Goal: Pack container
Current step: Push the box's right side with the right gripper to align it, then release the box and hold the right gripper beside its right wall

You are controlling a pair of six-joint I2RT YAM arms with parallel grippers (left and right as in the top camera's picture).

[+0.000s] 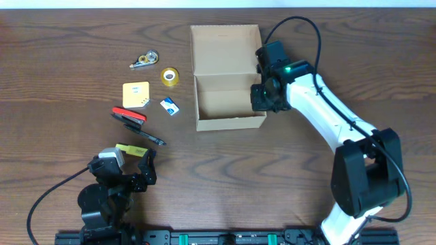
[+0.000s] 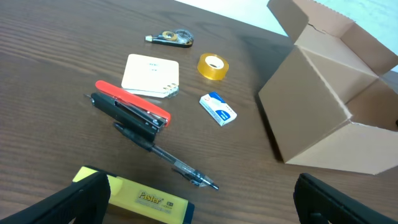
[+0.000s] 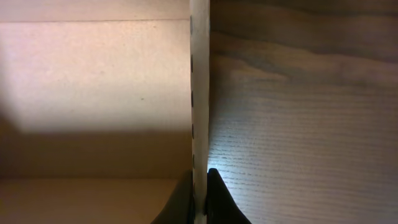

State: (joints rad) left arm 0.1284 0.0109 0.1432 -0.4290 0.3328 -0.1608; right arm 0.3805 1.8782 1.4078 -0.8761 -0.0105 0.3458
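Note:
The container (image 1: 228, 102) is an open tan cardboard box with its flap lid (image 1: 225, 49) laid back; it also shows in the left wrist view (image 2: 323, 118). My right gripper (image 1: 264, 92) is shut on the box's right wall (image 3: 199, 106), one finger inside and one outside (image 3: 199, 199). My left gripper (image 1: 133, 160) is open near the front edge, its fingers well above the table near a yellow highlighter (image 2: 140, 199), which lies on the table (image 1: 129, 148). The box interior is empty.
Left of the box lie a correction tape (image 1: 144, 60), a tape roll (image 1: 169, 76), a yellow sticky-note pad (image 1: 135, 94), a small blue-white box (image 1: 169, 106), a red-black stapler (image 1: 128, 117) and a pen (image 1: 146, 136).

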